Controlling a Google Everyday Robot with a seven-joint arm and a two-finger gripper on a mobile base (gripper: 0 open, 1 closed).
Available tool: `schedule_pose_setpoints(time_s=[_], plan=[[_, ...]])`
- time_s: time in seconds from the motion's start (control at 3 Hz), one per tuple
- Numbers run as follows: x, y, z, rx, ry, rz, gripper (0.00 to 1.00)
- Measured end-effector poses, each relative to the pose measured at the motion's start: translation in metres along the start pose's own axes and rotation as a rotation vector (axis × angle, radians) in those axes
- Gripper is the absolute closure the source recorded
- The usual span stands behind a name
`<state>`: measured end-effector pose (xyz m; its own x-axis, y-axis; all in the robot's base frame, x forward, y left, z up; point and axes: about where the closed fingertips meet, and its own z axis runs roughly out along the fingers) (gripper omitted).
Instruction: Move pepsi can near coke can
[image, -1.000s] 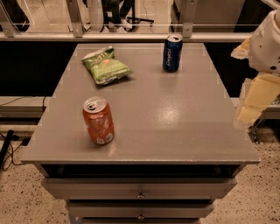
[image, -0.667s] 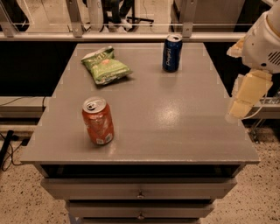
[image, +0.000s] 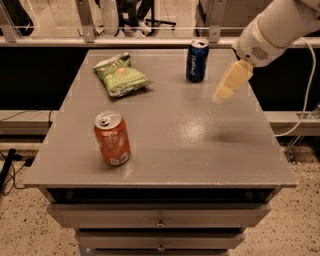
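While the coke can (image: 112, 138) stands upright where it stood a second ago, near the front left of the grey table (image: 200, 150), and the green chip bag (image: 121, 75) lies unmoved toward the back left, the only change in the room is on the right. The pepsi can (image: 197, 61), upright near the back edge and just right of centre, has not been touched and remains well apart from the coke can, diagonally across the table. The robot's hand (image: 224, 91), which hung beyond the table's right edge a moment earlier, has swung in over the surface and now hovers just to the right of the pepsi can, angled down and leftward toward it without touching it. Whether the hand is open or closed cannot be told from where I stand. To my eye this is the approach to the grasp: nothing of the move itself is done, and the can must yet be gripped, lifted and carried forward-left to the coke can, passing clear of the chip bag
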<state>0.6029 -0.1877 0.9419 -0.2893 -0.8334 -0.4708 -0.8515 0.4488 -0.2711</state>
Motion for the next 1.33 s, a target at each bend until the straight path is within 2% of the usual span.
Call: schedule_pose_setpoints(time_s=[0.33,0.67,1.33], plan=[[0.0,0.0,0.0,0.0,0.0,0.0,0.0],[-0.002,-0.007,0.01,0.011,-0.029,0.035,0.0],[-0.026,-0.054,0.06,0.058,-0.222,0.191,0.0]])
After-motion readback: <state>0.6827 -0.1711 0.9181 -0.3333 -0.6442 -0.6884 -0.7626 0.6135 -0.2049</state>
